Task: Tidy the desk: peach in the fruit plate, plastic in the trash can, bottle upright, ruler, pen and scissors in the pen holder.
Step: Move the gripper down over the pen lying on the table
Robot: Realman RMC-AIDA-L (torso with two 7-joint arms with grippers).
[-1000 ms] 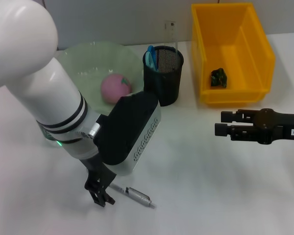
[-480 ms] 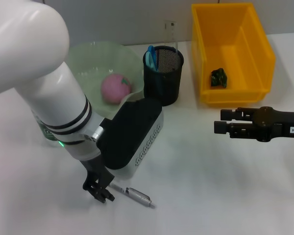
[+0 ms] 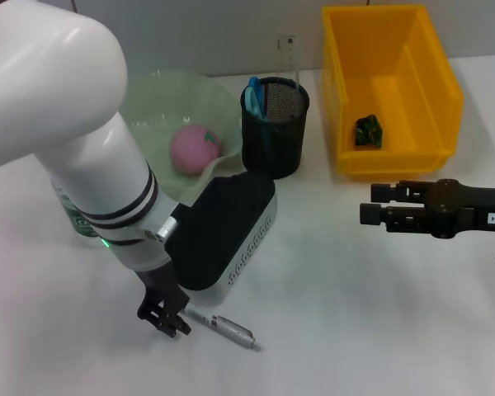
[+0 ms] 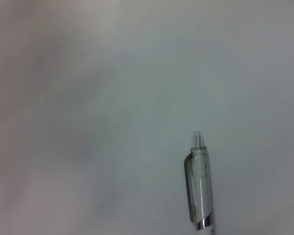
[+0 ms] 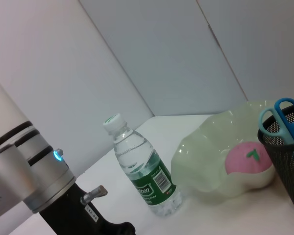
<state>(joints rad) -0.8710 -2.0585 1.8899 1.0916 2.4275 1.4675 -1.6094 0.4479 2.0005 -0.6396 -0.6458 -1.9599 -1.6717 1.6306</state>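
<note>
A white table (image 3: 330, 272) carries a pale green plate (image 3: 169, 103), black mesh holder (image 3: 275, 128), yellow bin (image 3: 392, 91), upright bottle (image 5: 143, 169) and a pen (image 3: 227, 327).

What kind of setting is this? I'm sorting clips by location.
Probably a lab desk staged as an office workspace: a mesh pen holder with scissors, a yellow bin, and a pen on the white tabletop.

From my station, the pen (image 3: 223, 327) lay on the table (image 3: 330, 272) at the near edge, with the left gripper (image 3: 167, 318) touching its left end. Behind them the peach (image 3: 195, 148) sat in the fruit plate (image 3: 161, 103), the pen holder (image 3: 275, 128) just to its right. The trash can (image 3: 393, 87) stood further right, plastic (image 3: 368, 131) inside. The bottle (image 5: 142, 166) stood upright left of the plate. The right gripper (image 3: 378, 207) hung before the can.
</note>
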